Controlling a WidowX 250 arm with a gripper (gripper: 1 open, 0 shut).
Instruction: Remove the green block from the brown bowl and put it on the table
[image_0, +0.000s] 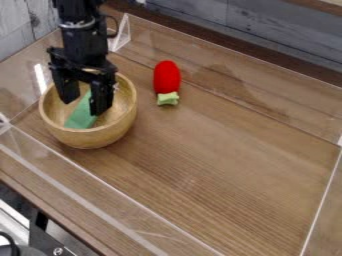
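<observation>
Wood-grain worktop (227, 150), clear low walls, grey planks behind. Near to far: brown bowl (83, 128) at our 9 o'clock; green block (82, 116) inside, long axis roughly 1-to-7 o'clock. Pincer (82, 98) directly above block, pointing down, wide apart, straddling it, holding nothing. We judge next: descend, close. Red toy (166, 79) beyond, 12 o'clock.

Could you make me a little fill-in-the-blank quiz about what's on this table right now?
1. The green block lies inside the ____.
2. The gripper hangs over the bowl with its jaws ____.
3. The toy lying on the table beside the bowl is mostly ____ in colour.
4. The bowl is made of ____.

Missing words: bowl; open; red; wood
</observation>
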